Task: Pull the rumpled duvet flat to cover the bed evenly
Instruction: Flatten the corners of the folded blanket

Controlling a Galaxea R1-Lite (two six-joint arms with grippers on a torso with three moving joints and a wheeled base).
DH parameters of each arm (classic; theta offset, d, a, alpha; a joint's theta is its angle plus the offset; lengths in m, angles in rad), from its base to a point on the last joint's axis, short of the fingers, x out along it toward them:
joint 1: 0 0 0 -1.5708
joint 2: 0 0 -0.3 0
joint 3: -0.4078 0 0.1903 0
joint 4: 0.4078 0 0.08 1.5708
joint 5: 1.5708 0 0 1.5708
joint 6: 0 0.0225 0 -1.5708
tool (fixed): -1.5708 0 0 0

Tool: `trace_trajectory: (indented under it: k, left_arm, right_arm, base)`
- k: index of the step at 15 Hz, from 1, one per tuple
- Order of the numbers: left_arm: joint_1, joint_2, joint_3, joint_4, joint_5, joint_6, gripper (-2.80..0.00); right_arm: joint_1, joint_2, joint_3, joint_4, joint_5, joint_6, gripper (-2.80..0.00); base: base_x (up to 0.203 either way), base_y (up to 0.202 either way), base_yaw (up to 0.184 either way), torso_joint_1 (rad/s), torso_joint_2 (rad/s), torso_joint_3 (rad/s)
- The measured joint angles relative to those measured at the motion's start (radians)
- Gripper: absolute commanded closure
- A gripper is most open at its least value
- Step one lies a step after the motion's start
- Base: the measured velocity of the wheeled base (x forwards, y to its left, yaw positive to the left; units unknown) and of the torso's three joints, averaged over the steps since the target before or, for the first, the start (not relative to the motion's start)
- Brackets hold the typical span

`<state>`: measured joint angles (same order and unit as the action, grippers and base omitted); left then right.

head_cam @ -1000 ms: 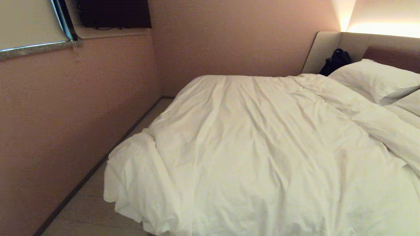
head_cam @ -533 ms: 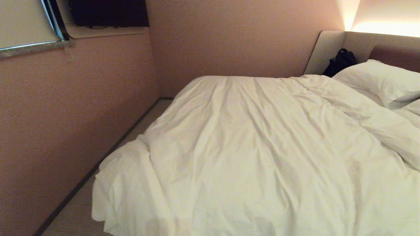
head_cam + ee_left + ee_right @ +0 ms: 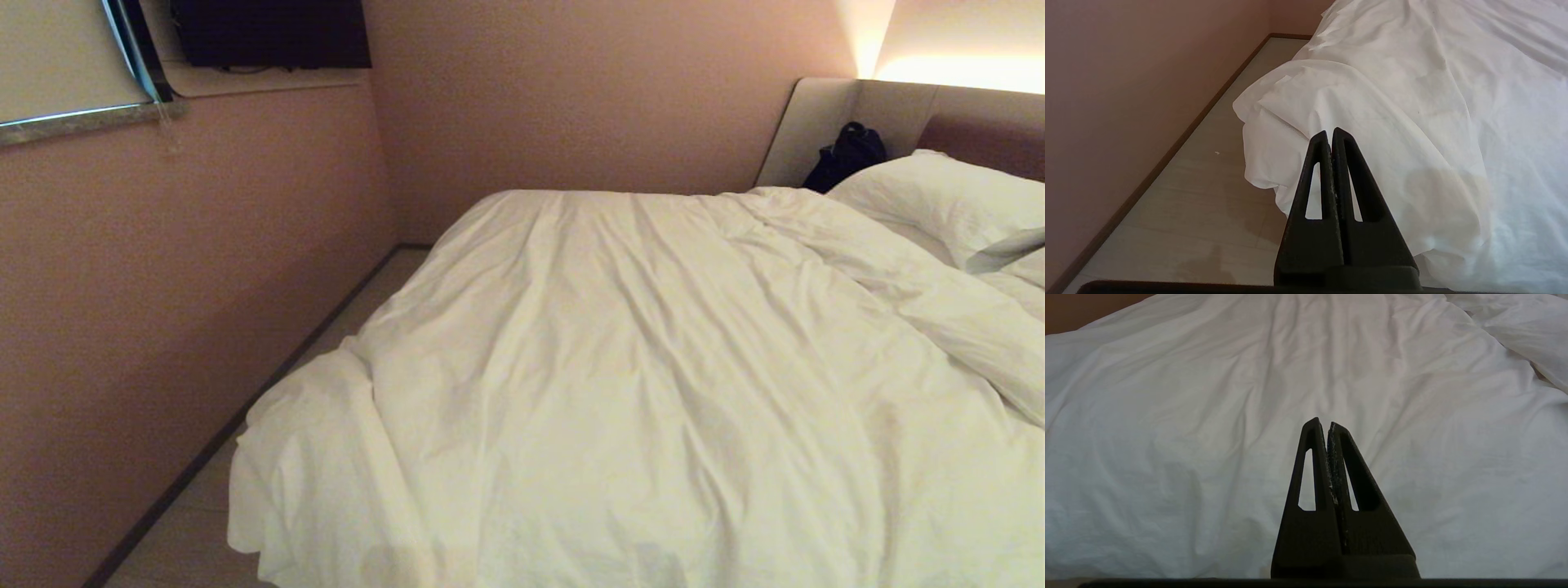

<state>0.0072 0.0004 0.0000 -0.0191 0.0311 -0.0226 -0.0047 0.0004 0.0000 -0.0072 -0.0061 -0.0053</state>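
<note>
The white duvet [image 3: 637, 384] lies creased over the bed, whose padded headboard [image 3: 939, 110] shows at the far right. Its near left corner [image 3: 302, 482] hangs bunched over the bed's edge towards the floor. A thick fold [image 3: 922, 294] runs slanted below the pillows [image 3: 939, 200]. Neither arm shows in the head view. My left gripper [image 3: 1329, 132] is shut and empty, held in the air short of the hanging duvet [image 3: 1372, 102] corner. My right gripper [image 3: 1323, 424] is shut and empty too, pointing over the broad middle of the duvet [image 3: 1249, 416].
A pink wall [image 3: 163, 286] runs along the left, leaving a narrow strip of floor [image 3: 204, 531] beside the bed. A dark bag [image 3: 845, 155] sits against the headboard corner. A window sill [image 3: 82, 122] and a dark screen [image 3: 269, 33] are high on the left.
The whole head view has shifted: the bed now looks nearer and larger in the picture than a second ago, then holds still. The duvet itself looks unchanged.
</note>
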Motion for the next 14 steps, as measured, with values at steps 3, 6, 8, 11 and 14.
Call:
trace_trajectory:
  k: [3, 6, 8, 11, 14]
  left_arm:
    - [0.0, 0.0, 0.0, 0.005, 0.001, -0.029, 0.0]
    - [0.0, 0.021, -0.104, 0.069, -0.002, -0.133, 0.0]
    - [-0.006, 0.113, -0.21, 0.12, -0.005, -0.245, 0.0]
    - [-0.017, 0.354, -0.325, 0.125, -0.006, -0.401, 0.0]
    - [-0.023, 0.609, -0.372, 0.03, -0.006, -0.506, 0.0]
  right_arm:
    - [0.0, 0.0, 0.0, 0.0, 0.0, 0.0, 0.0]
    - [0.0, 0.0, 0.0, 0.0, 0.0, -0.001, 0.0]
    - [0.0, 0.0, 0.0, 0.0, 0.0, 0.0, 0.0]
    - [0.0, 0.0, 0.0, 0.0, 0.0, 0.0, 0.0]
    - [0.0, 0.0, 0.0, 0.0, 0.0, 0.0, 0.0]
  base:
    - [0.0, 0.0, 0.0, 0.0, 0.0, 0.0]
    - [0.0, 0.0, 0.0, 0.0, 0.0, 0.0]
    - [0.0, 0.0, 0.0, 0.0, 0.0, 0.0]
    - [0.0, 0.0, 0.0, 0.0, 0.0, 0.0]
    - [0.0, 0.0, 0.0, 0.0, 0.0, 0.0]
